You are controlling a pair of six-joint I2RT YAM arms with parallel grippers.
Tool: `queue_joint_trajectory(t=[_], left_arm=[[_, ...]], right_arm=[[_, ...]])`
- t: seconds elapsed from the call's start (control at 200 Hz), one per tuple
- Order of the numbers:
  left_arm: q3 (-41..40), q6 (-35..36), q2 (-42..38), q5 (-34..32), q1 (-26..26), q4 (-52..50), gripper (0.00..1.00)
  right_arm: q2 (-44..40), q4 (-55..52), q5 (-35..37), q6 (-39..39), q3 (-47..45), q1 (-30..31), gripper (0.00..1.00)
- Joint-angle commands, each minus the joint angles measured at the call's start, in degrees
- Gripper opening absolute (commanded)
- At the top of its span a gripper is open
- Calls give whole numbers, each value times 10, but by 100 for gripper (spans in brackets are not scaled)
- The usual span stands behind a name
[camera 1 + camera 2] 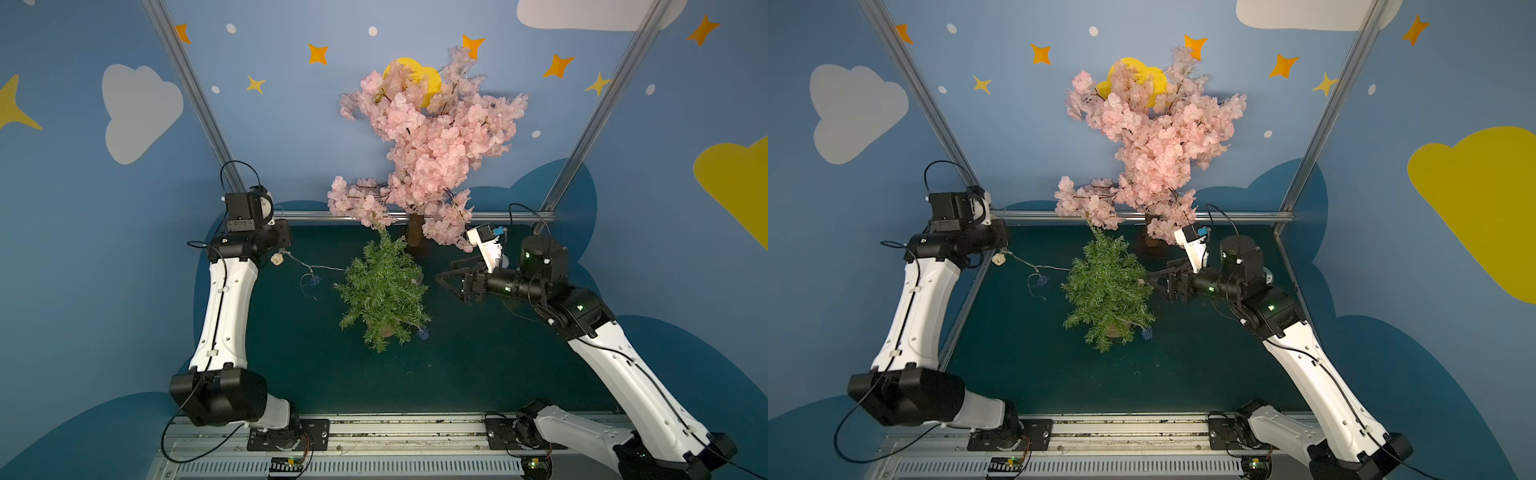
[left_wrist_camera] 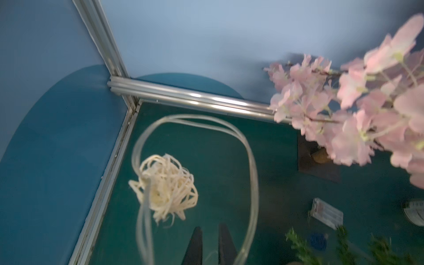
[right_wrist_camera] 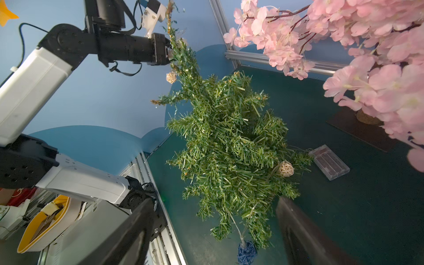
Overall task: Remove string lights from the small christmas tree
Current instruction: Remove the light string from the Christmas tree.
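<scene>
The left fingers (image 2: 195, 245) are slightly open around the pale wire of the string lights (image 2: 165, 185), with a cream ball (image 1: 277, 259) dangling just beside them. From there the wire stretches past a blue ball (image 1: 314, 280) into the small christmas tree (image 1: 384, 291), which stands in the middle of the bench (image 1: 478, 374). Another cream ball (image 3: 285, 168) sits in its branches. A second blue ball (image 1: 423, 332) hangs near the pot, and the clear battery box (image 3: 329, 161) lies on the bench behind the tree. The right fingers (image 3: 305, 234) are spread wide and empty, just beside the tree. A pink blossom tree (image 1: 432, 137) stands at the back.

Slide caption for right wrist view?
Green needle-branched tree draped with woven-ball string lights; clear battery box lies beside it.
</scene>
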Motion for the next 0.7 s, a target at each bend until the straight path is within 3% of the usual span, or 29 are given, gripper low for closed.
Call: queue_joint_trajectory(t=[0.0, 0.19, 0.496, 0.696], left_arm=[[60, -2, 57, 10, 8, 59, 12], [194, -22, 188, 59, 11, 87, 11], [519, -52, 354, 145, -1, 37, 11], [541, -58, 323, 173, -14, 36, 11]], right_arm=[[6, -17, 10, -11, 10, 2, 84], [14, -39, 21, -21, 18, 1, 84], [12, -70, 45, -37, 13, -4, 85], [12, -70, 47, -36, 8, -6, 85]])
